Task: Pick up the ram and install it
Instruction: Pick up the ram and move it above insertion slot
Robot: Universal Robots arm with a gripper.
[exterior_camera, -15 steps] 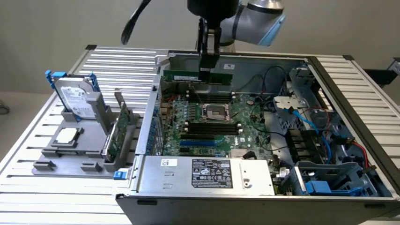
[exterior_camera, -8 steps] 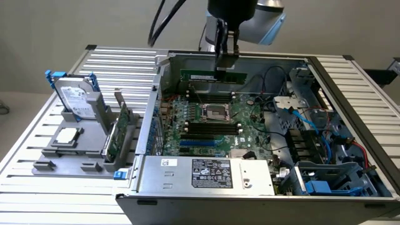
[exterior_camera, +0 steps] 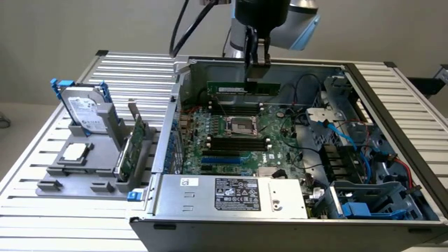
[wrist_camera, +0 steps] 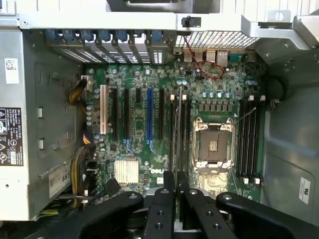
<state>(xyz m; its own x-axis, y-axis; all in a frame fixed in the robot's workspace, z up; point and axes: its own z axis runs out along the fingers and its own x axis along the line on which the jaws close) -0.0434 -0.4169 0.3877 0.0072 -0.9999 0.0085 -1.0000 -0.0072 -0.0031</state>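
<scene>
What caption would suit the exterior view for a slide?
Robot jaws shut on the ram, held over the motherboard inside the open computer case.

The exterior view stands off the worktop [exterior_camera: 133, 68], high and at middle distance. It looks down aslant into the open case [exterior_camera: 280, 233] from the end with the power supply [exterior_camera: 231, 193]. The wrist view hangs close above, facing straight down past the jaws and the ram [wrist_camera: 178, 129] between them. Both views share the motherboard [exterior_camera: 280, 134], the socket [exterior_camera: 243, 126] and the power supply.
</scene>
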